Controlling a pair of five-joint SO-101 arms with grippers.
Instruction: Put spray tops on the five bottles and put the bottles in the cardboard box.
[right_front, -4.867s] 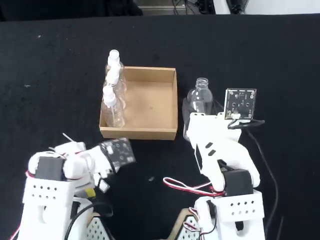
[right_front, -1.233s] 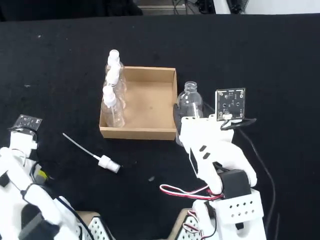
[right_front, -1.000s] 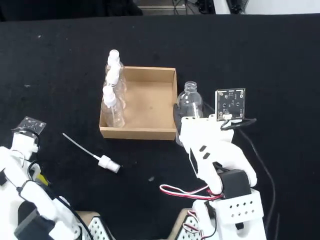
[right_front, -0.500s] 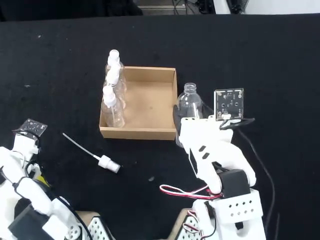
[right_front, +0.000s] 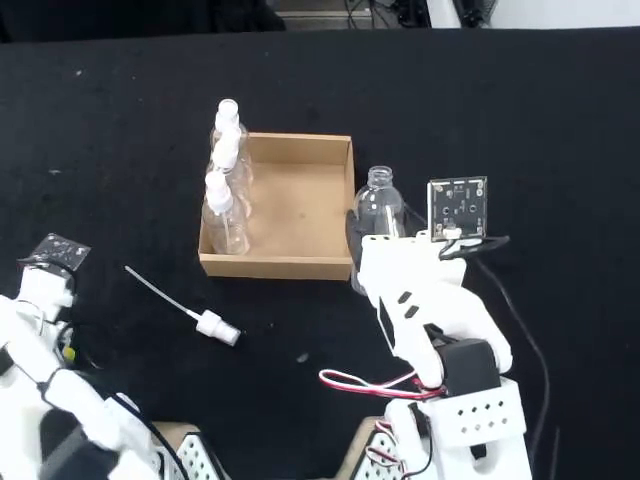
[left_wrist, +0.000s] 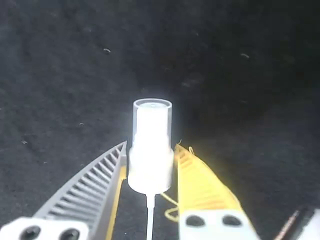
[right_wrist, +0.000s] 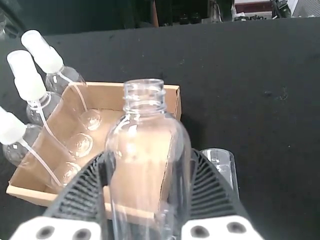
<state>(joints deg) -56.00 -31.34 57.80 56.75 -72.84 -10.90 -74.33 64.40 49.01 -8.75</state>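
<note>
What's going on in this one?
Two robot arms are assembling spray bottles. The right hand grips a clear uncapped plastic bottle upright beside the brown cardboard box, where three clear bottles with white spray tops stand along one wall. The left hand is closed on a white spray top. A second white spray top lies loose on the black table in front of the box.

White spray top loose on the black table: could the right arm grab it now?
No: the right arm's fingers are shut on the clear uncapped plastic bottle beside the cardboard box.
</note>
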